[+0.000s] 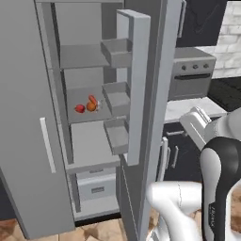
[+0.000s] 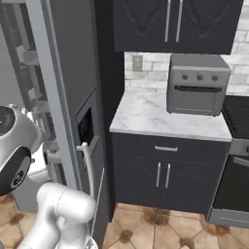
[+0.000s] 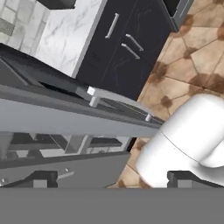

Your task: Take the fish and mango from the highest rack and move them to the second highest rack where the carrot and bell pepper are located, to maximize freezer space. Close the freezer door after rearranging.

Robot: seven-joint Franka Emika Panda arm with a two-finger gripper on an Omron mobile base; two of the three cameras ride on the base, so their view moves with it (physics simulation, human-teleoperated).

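Note:
The freezer door (image 1: 164, 94) stands open, edge-on, with moulded bins (image 1: 117, 52) on its inner face. Its outer face (image 2: 73, 97) carries a slim pale handle (image 2: 86, 163). The highest rack (image 1: 80, 57) looks bare. On the second highest rack (image 1: 75, 96) a red bell pepper (image 1: 80, 108), a round orange piece (image 1: 91, 107) and a carrot (image 1: 93, 99) lie close together. The fish is beside the round orange piece. My gripper (image 3: 111, 180) is open and holds nothing. It hangs low outside the door (image 3: 65, 118), with the handle (image 3: 118, 104) ahead of it.
The fridge's other door (image 1: 28, 117) is closed at the left. A drawer (image 1: 96, 186) sits under the racks. A toaster oven (image 2: 197, 85) stands on the marble counter (image 2: 146, 116) over dark cabinets (image 2: 163, 170). A stove (image 2: 238, 114) is further right. The floor (image 2: 155, 228) is tiled.

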